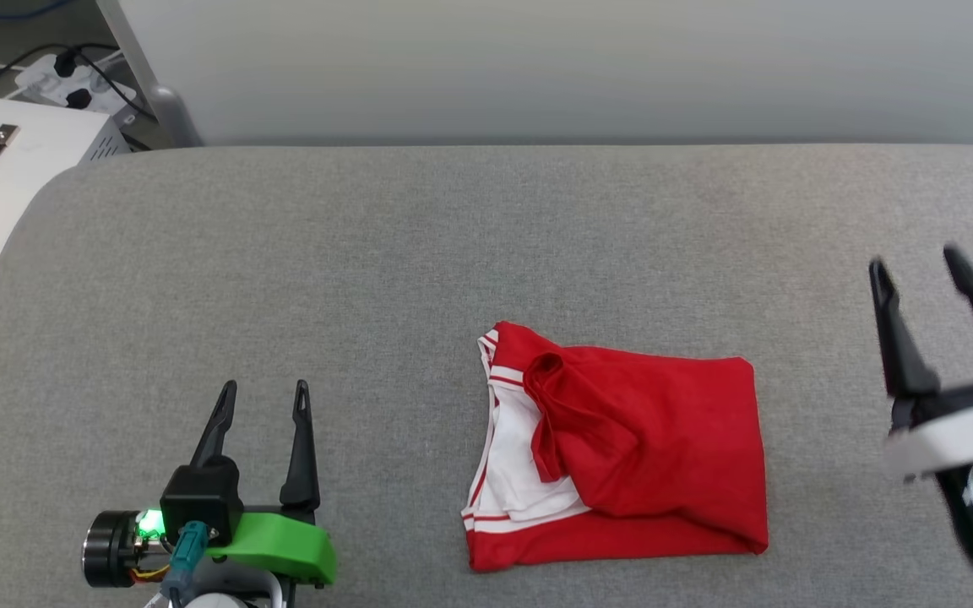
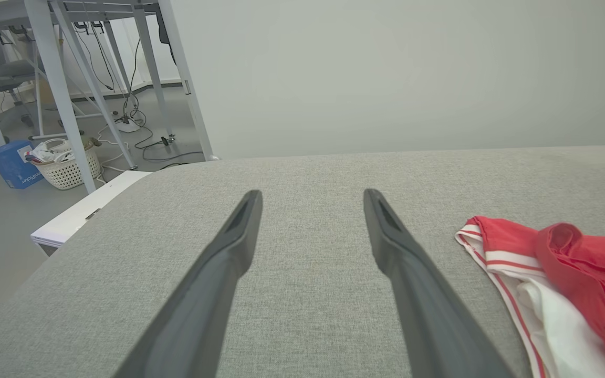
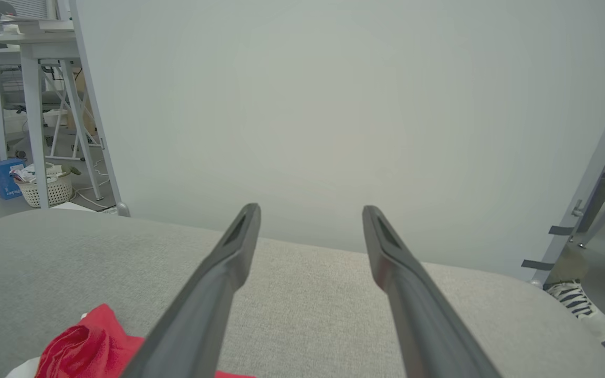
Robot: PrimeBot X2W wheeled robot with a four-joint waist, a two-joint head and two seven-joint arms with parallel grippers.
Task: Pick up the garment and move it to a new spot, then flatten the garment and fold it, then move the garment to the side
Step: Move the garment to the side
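Left gripper (image 1: pixel 265 390): fingers spread, empty, over the grey padded table (image 1: pixel 368 253).
Right gripper (image 1: pixel 915 260): fingers spread, empty; body blurred and cut off at the picture's edge.
Garment (image 1: pixel 647 439): folded, red with a white sleeve showing, lying on the table between the grippers and touching neither.
White basket (image 2: pixel 69 167): on the floor; crumpled contents indistinct.

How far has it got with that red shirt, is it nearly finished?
Folding looks done: the red jersey T-shirt with white sleeves lies in a compact rectangle on the grey fabric surface. Nothing is in hand: the left tool and right tool are both open, apart from it. Probably left: moving it aside.
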